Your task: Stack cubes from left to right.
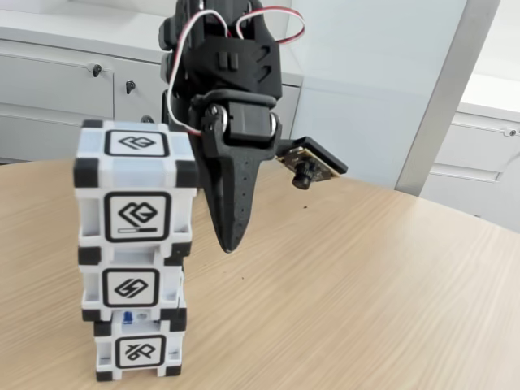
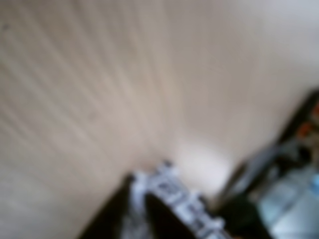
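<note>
Three cubes stand stacked in one tower at the left of the fixed view: the top cube [image 1: 134,183], the middle cube [image 1: 130,286] and the bottom cube [image 1: 136,351]. They are white with black corners and a framed glyph on each face. My gripper [image 1: 219,240] hangs just right of the top cube, pointing down. Both black fingers show beside the cube's right face, close together. The blurred wrist view has a cube [image 2: 174,196] at the bottom edge with a dark finger [image 2: 109,221] beside it.
The round wooden table [image 1: 366,284] stretches out right of the tower. Grey cabinets [image 1: 57,89] and a white wall line the back. The wrist camera [image 1: 309,166] juts out on the arm's right side.
</note>
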`<state>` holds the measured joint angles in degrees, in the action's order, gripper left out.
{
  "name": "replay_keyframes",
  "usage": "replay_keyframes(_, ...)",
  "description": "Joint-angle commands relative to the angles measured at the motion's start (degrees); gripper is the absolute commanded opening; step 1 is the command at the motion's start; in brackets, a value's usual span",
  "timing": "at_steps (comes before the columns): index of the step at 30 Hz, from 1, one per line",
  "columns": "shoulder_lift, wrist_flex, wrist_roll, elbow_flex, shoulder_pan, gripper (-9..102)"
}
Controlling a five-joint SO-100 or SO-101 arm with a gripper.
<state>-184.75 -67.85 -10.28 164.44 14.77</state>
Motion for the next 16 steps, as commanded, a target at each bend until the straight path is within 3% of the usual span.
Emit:
replay_keyframes(1, -3.2, -0.7, -0.4, -1.0, 0.5, 0)
replay_keyframes(16, -3.2, -0.7, -0.8, -0.8, 0.5, 0)
